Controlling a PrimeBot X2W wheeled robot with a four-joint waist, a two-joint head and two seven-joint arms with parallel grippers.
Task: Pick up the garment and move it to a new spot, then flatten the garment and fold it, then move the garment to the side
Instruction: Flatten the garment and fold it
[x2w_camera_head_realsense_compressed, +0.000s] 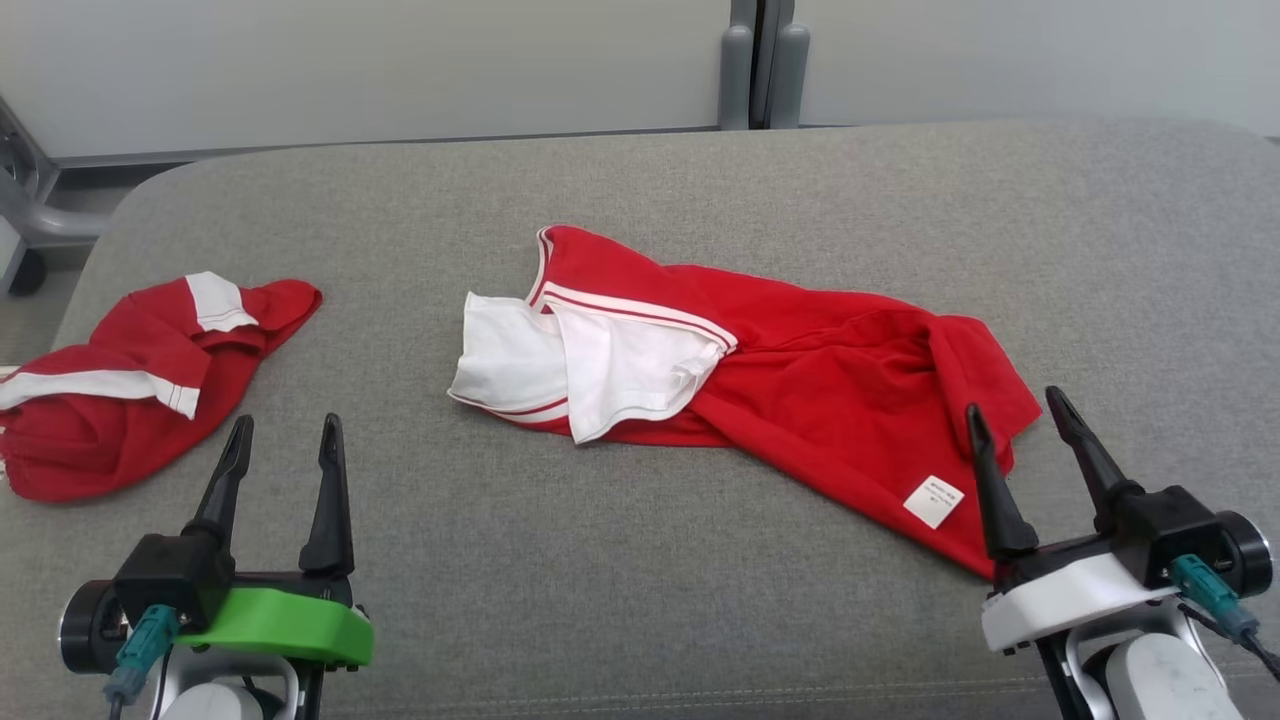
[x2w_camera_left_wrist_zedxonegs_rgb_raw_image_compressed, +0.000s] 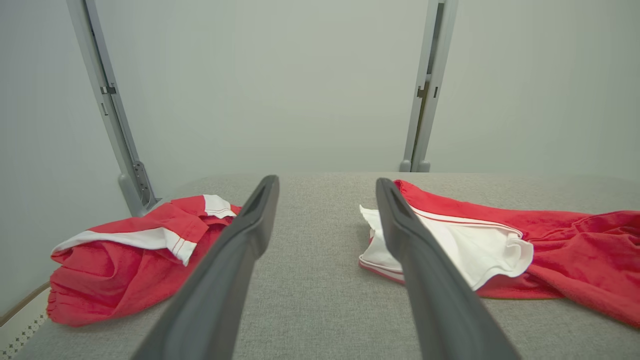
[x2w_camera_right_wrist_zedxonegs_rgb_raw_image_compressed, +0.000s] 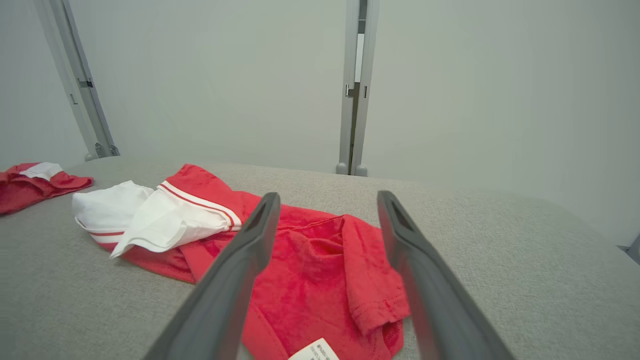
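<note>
grey cushion (x2w_camera_head_realsense_compressed: 640, 560) holds the garment (x2w_camera_head_realsense_compressed: 820, 370) at centre, crumpled and unfolded; a second garment (x2w_camera_head_realsense_compressed: 130, 390) lies far left. left gripper (x2w_camera_head_realsense_compressed: 287, 420) and right gripper (x2w_camera_head_realsense_compressed: 1015, 402) both spread wide, empty. placing looks done; flattening, folding, side move all remain.

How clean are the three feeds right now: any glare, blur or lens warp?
Head view: soft even light, no glare, red shirt sharp. Left wrist view: close fingers look soft, wall post leans from wide-angle warp. Right wrist view: same leaning, care label cut by bottom edge.
</note>
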